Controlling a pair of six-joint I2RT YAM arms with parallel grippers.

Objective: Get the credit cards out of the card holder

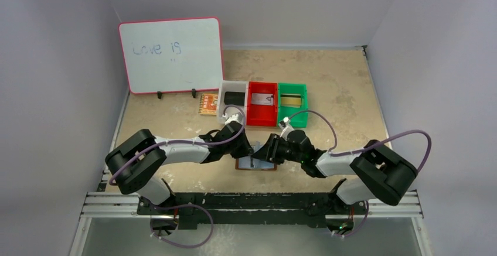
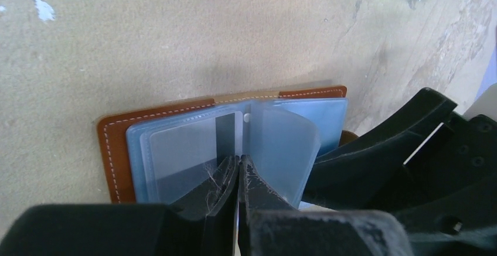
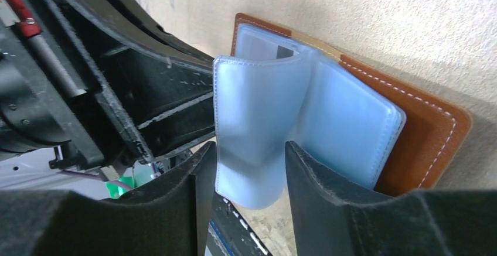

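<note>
Brown leather card holder (image 1: 264, 166) lying open on the table (image 1: 340, 92), at 6 o'clock from the red bin (image 1: 262, 111). Left gripper (image 2: 238, 168) leaning in from 9 o'clock, fingers pressing shut at the blue sleeves (image 2: 176, 156); can't tell whether anything is pinched. Right gripper (image 3: 249, 150) at 3 o'clock, fingers standing apart, curled sleeve leaf (image 3: 258, 121) sitting between.
</note>
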